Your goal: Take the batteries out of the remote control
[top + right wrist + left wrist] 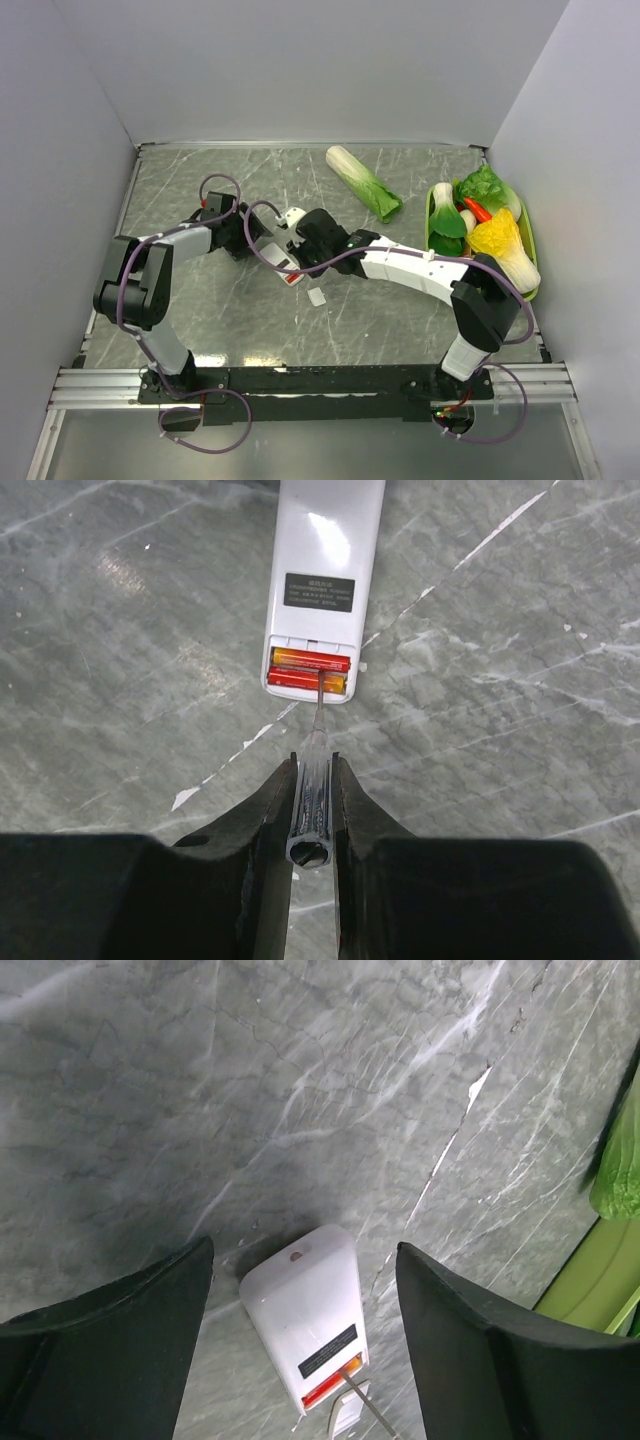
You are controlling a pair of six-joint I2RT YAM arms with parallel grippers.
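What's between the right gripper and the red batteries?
A thin tool: the right gripper holds its clear handle, and its metal shaft reaches the batteries in the remote control. The right wrist view shows it.

Top external camera sits high behind the arm bases, tilted down over the whole table (200,330), with both arms in shot. Left wrist view hugs the marble, looking steeply down past the left gripper (305,1250) at the remote control (305,1325) between its spread fingers. Right wrist view, just as close, sights along the tool (312,820) pinched in the right gripper (315,762) to that same remote, just beyond the tool's tip.
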